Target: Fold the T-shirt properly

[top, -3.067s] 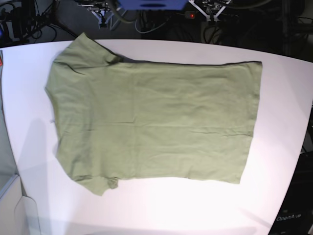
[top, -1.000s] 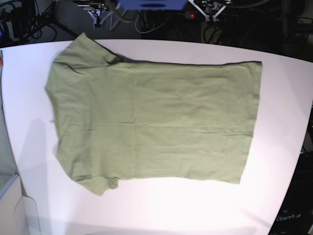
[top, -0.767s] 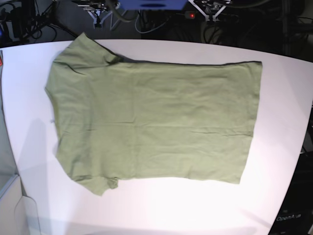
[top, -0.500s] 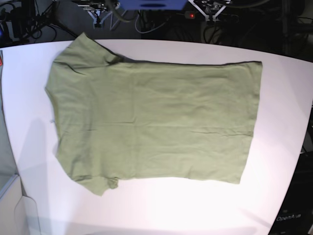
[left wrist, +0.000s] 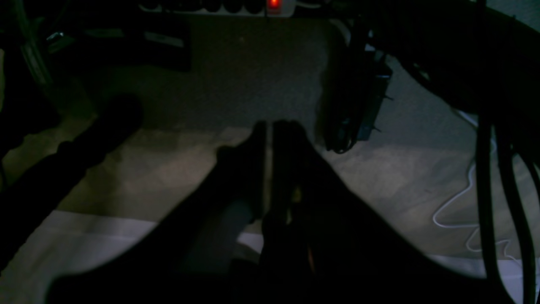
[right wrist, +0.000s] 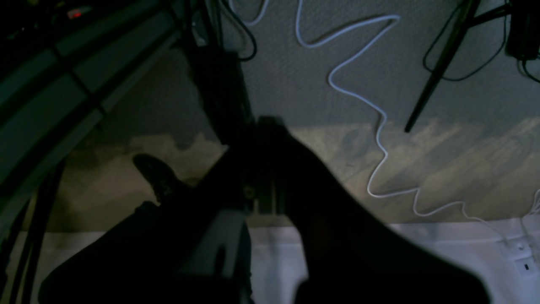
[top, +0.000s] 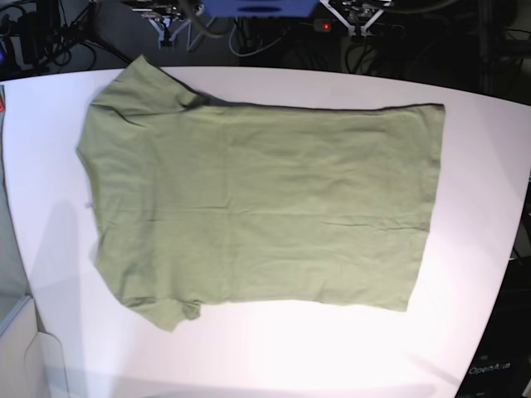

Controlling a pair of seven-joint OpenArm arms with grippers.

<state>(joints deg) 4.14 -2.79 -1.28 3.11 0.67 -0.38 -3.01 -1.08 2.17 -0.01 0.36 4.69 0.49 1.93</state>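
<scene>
The sage green T-shirt (top: 257,207) lies spread flat on the white table (top: 481,166). Its neck (top: 83,157) is at the left and its hem (top: 427,207) at the right. One sleeve (top: 141,87) lies at the far left, the other (top: 166,311) at the near left. The shirt does not show in either wrist view. My left gripper (left wrist: 269,126) is shut and empty, hanging over the floor beyond the table's edge. My right gripper (right wrist: 257,122) is also shut and empty, over the floor.
Arm hardware (top: 166,15) (top: 358,12) sits behind the table's far edge. A power strip with a red light (left wrist: 274,4) and a white cable (right wrist: 371,105) lie on the floor. A pale box (top: 17,348) stands at the near left corner.
The arm hardware at the back left shifted slightly to the left about three seconds ago. The T-shirt has not moved.
</scene>
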